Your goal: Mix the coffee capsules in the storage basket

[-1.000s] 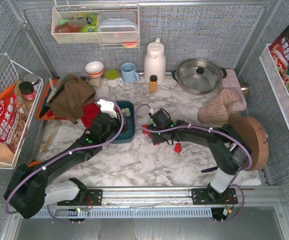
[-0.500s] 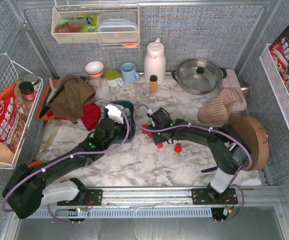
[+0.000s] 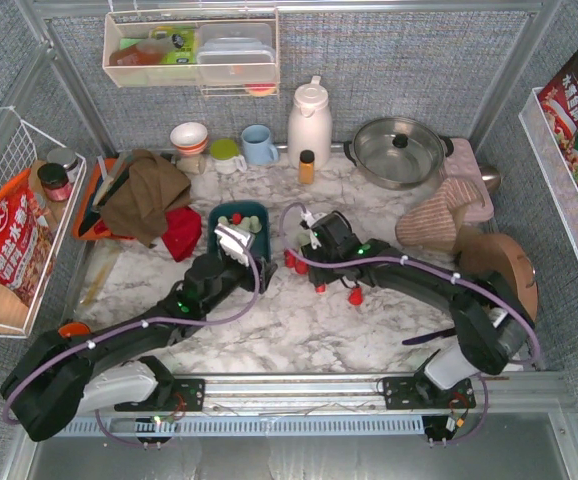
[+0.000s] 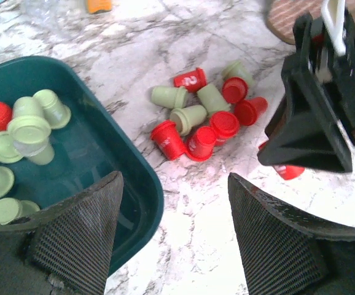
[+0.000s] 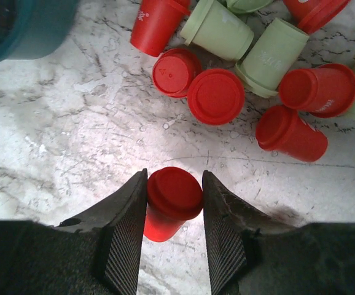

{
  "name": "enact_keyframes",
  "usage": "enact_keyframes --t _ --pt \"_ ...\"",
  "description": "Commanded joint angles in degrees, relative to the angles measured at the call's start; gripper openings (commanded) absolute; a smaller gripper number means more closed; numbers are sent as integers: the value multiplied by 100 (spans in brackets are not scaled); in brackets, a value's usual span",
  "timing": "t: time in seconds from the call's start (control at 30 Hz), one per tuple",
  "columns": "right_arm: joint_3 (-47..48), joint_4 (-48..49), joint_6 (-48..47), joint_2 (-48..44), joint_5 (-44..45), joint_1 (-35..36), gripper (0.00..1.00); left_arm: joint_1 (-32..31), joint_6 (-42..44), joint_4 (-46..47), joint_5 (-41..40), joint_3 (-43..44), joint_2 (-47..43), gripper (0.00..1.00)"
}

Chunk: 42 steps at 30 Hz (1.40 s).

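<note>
Ten thumb-sized coffee capsules (image 4: 188,117), six red and four pale mint green, lie clustered on the marble desk (image 4: 183,258) just right of the shallow dark teal plastic storage basket (image 4: 104,163). The basket holds one red and about seven green. Another red capsule (image 5: 172,198) stands pinched in the right gripper (image 5: 174,179), just beside the cluster, with bare marble to its left. The left gripper (image 4: 172,184) hovers wide open over the basket's right rim.
</note>
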Motion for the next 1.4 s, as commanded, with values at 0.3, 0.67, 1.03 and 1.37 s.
enact_keyframes --t 0.3,0.67,1.03,1.37 --pt "-35 224 461 -1583 -774 -28 41 -328 2583 4927 2056 -1419 895 99" --pt "-510 1185 835 -2212 -1769 -29 41 -623 3026 6347 2571 -891 2188 99" --pt "-658 1536 960 -2262 -2225 -33 41 -829 3104 6380 2545 -828 2258 83" --pt "-578 1349 1039 -2268 -2254 -92 47 -839 3145 6074 2427 -877 2136 45"
